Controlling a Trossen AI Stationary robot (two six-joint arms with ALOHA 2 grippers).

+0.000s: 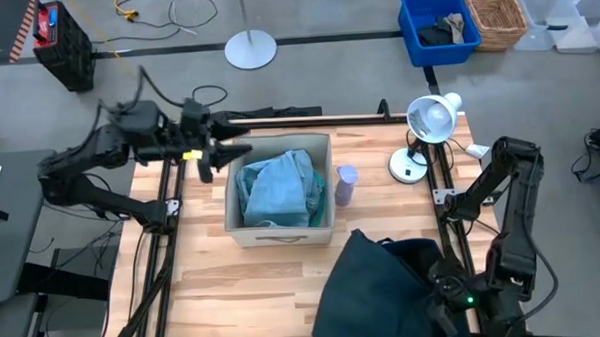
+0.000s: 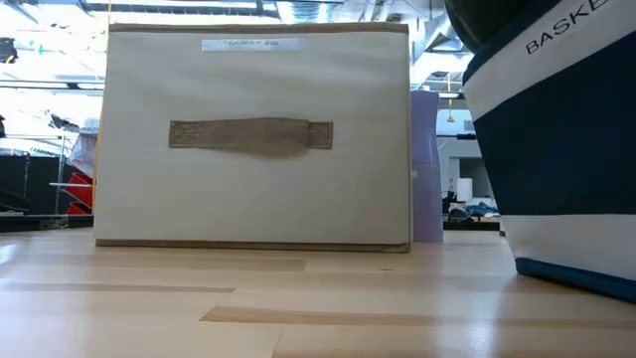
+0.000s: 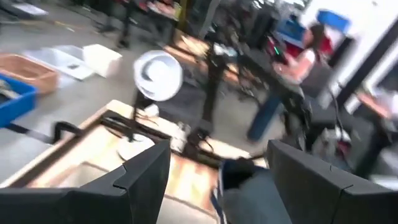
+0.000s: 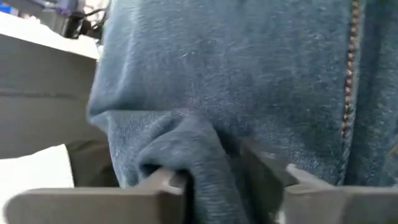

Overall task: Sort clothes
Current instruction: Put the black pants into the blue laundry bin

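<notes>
The wooden desk [image 1: 254, 290] carries a beige box [image 1: 279, 191] with the turquoise garment [image 1: 278, 185] lying inside. At the near right, the dark green garment [image 1: 369, 286] drapes over the navy bin [image 1: 423, 259]. The right end effector [image 4: 211, 177] has its jaws part open around a fold of it. The left end effector [image 1: 207, 152] hovers spread beside the box. The cloth seems soft and light, so a bunched fold is probably the best place to grip it.

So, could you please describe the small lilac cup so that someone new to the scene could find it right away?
Start at the beige fabric box in the middle of the wooden table, which holds blue garments. The lilac cup stands upright just beyond the box's right wall, toward the white desk lamp. It is the only small, rigid, pale purple thing there.
</notes>
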